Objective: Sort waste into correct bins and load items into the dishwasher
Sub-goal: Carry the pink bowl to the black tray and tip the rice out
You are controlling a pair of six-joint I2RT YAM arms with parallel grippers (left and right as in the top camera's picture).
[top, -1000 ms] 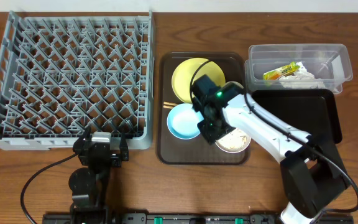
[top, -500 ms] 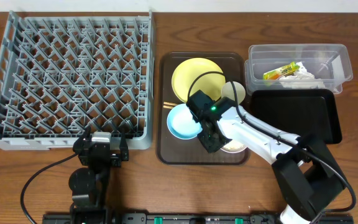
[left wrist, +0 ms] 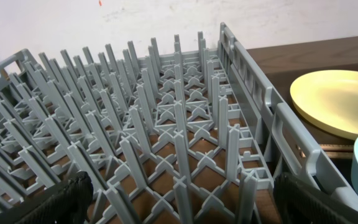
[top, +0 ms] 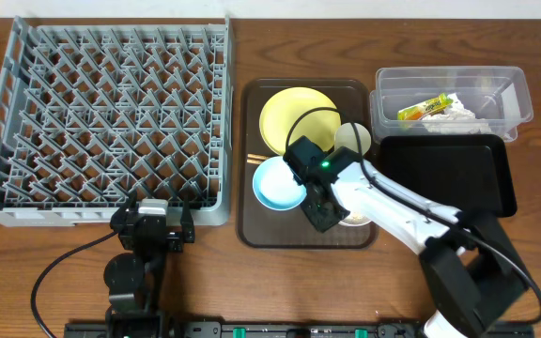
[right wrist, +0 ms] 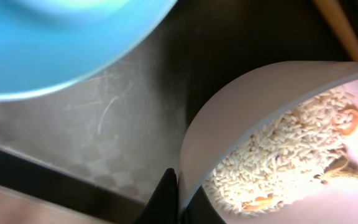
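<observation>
My right gripper [top: 325, 214] is shut on the left rim of the white bowl [top: 357, 219], which holds rice-like food scraps [right wrist: 278, 155]. In the right wrist view the fingers [right wrist: 182, 198] pinch the bowl wall [right wrist: 241, 106]. The light blue bowl [top: 275, 183] sits just left of it, and the yellow plate [top: 289, 115] and small white cup [top: 352, 139] lie behind. A chopstick end [top: 252, 158] shows by the blue bowl. The clear tub [top: 510, 94] holds the yellow-green wrapper [top: 425, 108] and crumpled paper [top: 460, 115]. The black tray [top: 449, 174] is bare. My left gripper [left wrist: 179, 202] is open at the grey dish rack's [top: 101, 113] near edge.
The bowls, plate and cup rest on a dark brown serving tray [top: 252, 230] between the rack and the bins. The rack's lattice side [left wrist: 272, 124] stands close beside the plate [left wrist: 334, 99]. A black cable loops over my right arm.
My right gripper moved from over the plate and cup toward the front, down to the white bowl's rim, uncovering the cup. The left arm has not moved.
</observation>
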